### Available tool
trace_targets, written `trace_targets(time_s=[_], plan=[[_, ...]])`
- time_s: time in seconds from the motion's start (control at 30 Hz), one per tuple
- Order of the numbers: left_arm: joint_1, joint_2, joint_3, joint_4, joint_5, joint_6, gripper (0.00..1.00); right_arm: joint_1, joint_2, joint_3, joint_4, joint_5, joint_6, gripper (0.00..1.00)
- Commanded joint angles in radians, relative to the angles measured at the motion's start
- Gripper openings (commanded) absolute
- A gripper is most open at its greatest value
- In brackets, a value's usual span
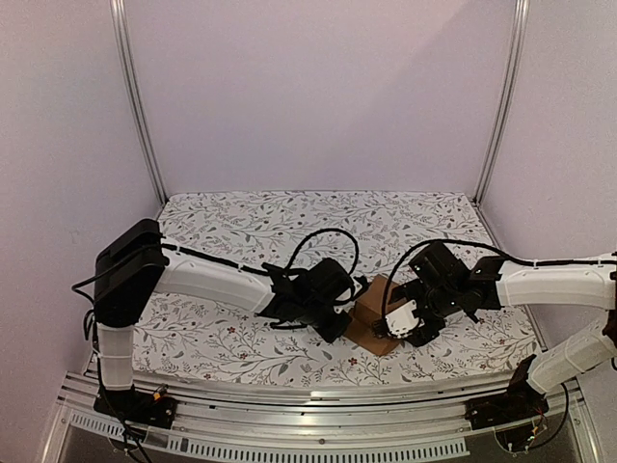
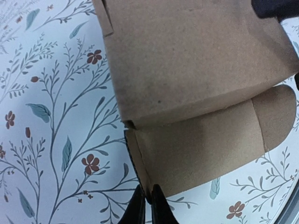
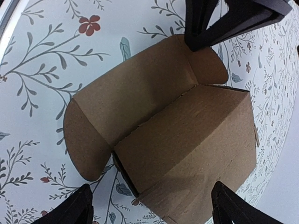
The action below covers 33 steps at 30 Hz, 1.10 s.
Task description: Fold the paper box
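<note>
The paper box (image 1: 371, 313), plain brown cardboard, sits partly folded on the floral cloth between the two arms. One lid flap (image 3: 131, 98) with rounded side tabs (image 3: 81, 140) lies spread outward from the box body (image 3: 196, 144). My left gripper (image 2: 147, 205) is shut, pinching the corner edge of that flap (image 2: 201, 144). In the right wrist view its dark fingers (image 3: 198, 32) grip the flap's far end. My right gripper (image 3: 152, 186) is open wide, its fingers on either side of the box body and touching nothing.
A floral tablecloth (image 1: 231, 338) covers the table. Aluminium posts (image 1: 135, 106) and white walls enclose the back and sides. A metal rail (image 1: 318, 405) runs along the near edge by the arm bases. Black cables (image 1: 323, 236) loop above both wrists.
</note>
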<state>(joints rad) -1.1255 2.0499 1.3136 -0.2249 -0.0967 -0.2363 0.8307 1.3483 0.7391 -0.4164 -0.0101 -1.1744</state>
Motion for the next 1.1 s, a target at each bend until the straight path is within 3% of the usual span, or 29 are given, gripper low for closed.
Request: trace_targets(time_s=[0.0,0.07,0.47,1.07], plan=[[-0.005,-0.047,0.005,-0.011,-0.028,0.01,0.07,0.007,-0.023,0.014,-0.14,-0.045,-0.02,0.88],[-0.005,-0.044,0.006,-0.015,-0.032,0.012,0.07,0.006,-0.029,0.027,-0.191,-0.068,-0.023,0.98],[-0.006,-0.036,0.0,-0.011,-0.023,0.02,0.07,0.01,-0.002,-0.05,0.077,0.002,0.065,0.99],[-0.02,-0.042,-0.017,0.009,-0.019,0.061,0.08,0.022,0.063,-0.013,0.077,-0.003,0.139,0.99]])
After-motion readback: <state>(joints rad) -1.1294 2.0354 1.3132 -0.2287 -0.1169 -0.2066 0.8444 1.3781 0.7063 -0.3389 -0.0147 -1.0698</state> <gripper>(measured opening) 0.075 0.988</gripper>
